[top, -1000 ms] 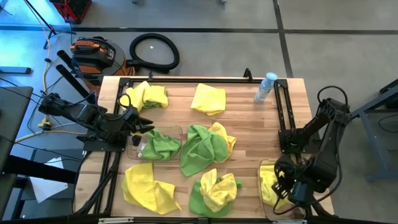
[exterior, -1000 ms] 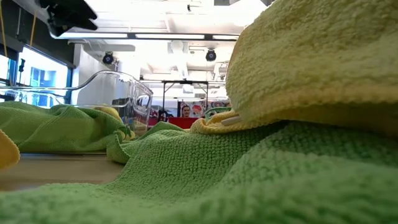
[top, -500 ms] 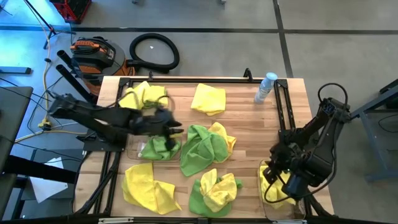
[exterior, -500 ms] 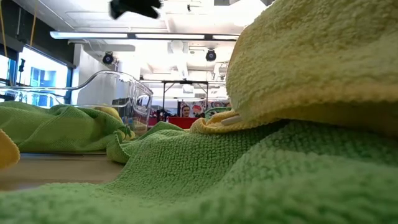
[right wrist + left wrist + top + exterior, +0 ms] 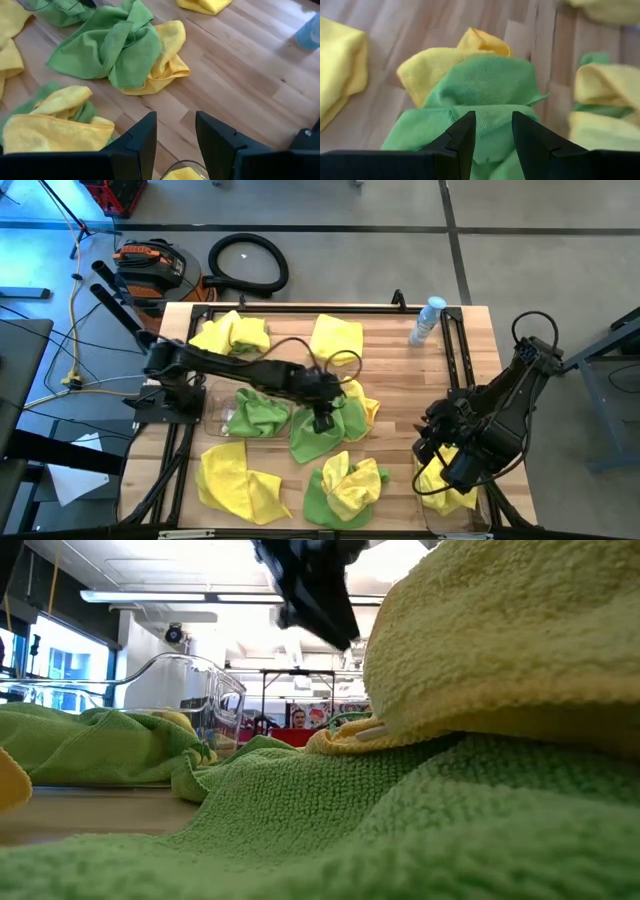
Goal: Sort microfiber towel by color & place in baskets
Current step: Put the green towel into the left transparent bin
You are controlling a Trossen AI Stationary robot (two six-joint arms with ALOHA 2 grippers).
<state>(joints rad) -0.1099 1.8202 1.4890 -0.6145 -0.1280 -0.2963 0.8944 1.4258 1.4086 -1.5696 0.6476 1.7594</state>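
Here the left gripper [image 5: 322, 420] hangs with parted, empty fingers over the crumpled green microfiber towel [image 5: 318, 420] at mid-table, which overlaps a yellow cloth [image 5: 360, 402]; the right gripper [image 5: 432, 448], also parted and empty, hovers by the clear plastic bin [image 5: 428, 515] holding a yellow towel [image 5: 440, 485]; another clear bin [image 5: 213, 418] holds green cloth [image 5: 252, 412].

We cannot read any words, numbers, labels or signs in these pictures. The bottle [image 5: 427, 319] at the far edge of the counter [image 5: 400, 380] has a label, but it is too small for us to read. Far back in the room, in the low view, there are some bright red shapes [image 5: 300, 735], and we cannot make out any letters on them.
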